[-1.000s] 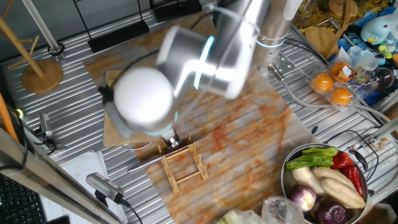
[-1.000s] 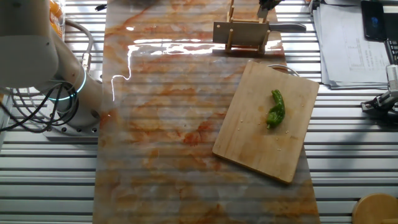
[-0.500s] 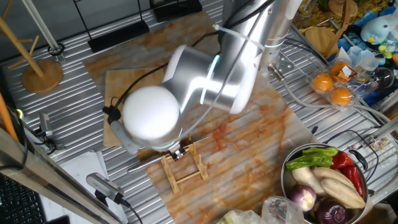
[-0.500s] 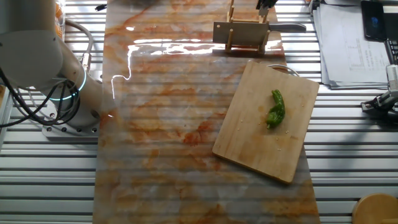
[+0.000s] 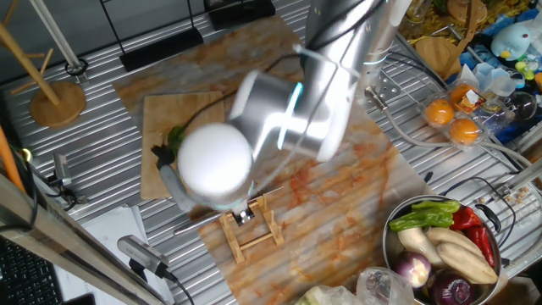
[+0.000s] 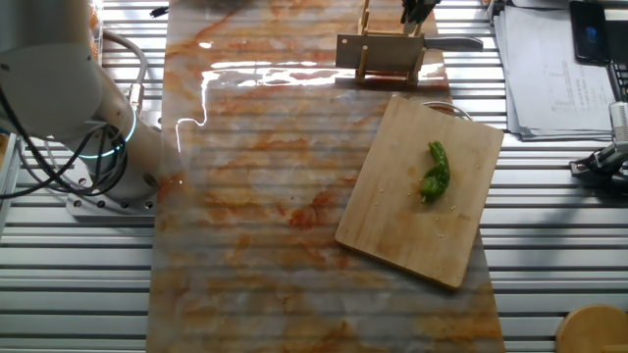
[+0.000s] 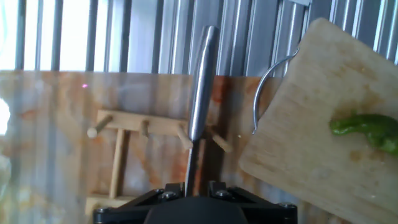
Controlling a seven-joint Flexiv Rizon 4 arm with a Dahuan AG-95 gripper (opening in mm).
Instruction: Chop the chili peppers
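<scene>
The chili pepper (image 6: 435, 172) is one whole curved green piece lying on the wooden cutting board (image 6: 412, 196). It also shows at the right edge of the hand view as the chili pepper (image 7: 367, 127), and beside the arm's big joint as the chili pepper (image 5: 175, 135). A steel knife (image 7: 202, 81) rests in the small wooden rack (image 7: 124, 137) beyond the board. My gripper (image 7: 189, 186) is right at the rack, open, one finger on each side of the knife with gaps showing. The arm hides part of the board (image 5: 161, 114).
A metal bowl (image 5: 391, 246) of mixed vegetables stands at the front right, with oranges (image 5: 453, 119) behind it. A wooden stand (image 5: 55, 102) is at the far left. Papers (image 6: 559, 69) lie beside the rack, and the robot base (image 6: 88, 147) sits at the mat's edge.
The arm has swung a little to the right and down over the rack, uncovering the green pepper on the board. Knife, rack and pepper have not moved.
</scene>
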